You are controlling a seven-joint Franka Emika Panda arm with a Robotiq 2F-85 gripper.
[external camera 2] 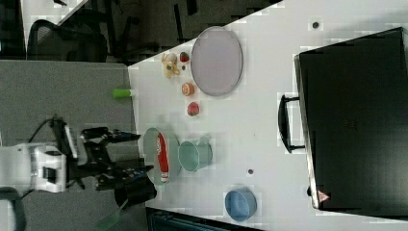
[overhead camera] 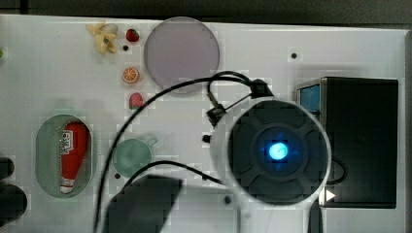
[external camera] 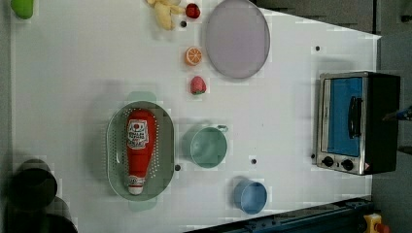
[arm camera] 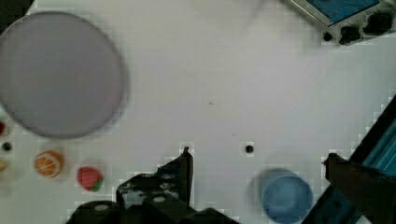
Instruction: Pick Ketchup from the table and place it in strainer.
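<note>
The ketchup point(external camera: 140, 145), a red squeeze bottle with a white label and white cap, lies lengthwise inside the pale mint-green oval strainer point(external camera: 116, 145). The top view shows the same ketchup point(overhead camera: 74, 155) in the strainer point(overhead camera: 43, 150) at the top view's left. In the right view the ketchup point(external camera 2: 162, 153) rests in the strainer point(external camera 2: 150, 144), and my gripper point(external camera 2: 139, 153) hangs apart from it, well above the table. In the wrist view my gripper point(arm camera: 259, 161) is open, its dark fingers point(arm camera: 184, 168) spread wide with nothing between them.
A green cup with a handle point(external camera: 209, 145) stands beside the strainer, and a blue cup point(external camera: 250, 196) sits nearer the table edge. A grey plate point(external camera: 236, 38), an orange slice point(external camera: 193, 56), a strawberry point(external camera: 197, 85) and a toaster oven point(external camera: 357, 121) are also on the table.
</note>
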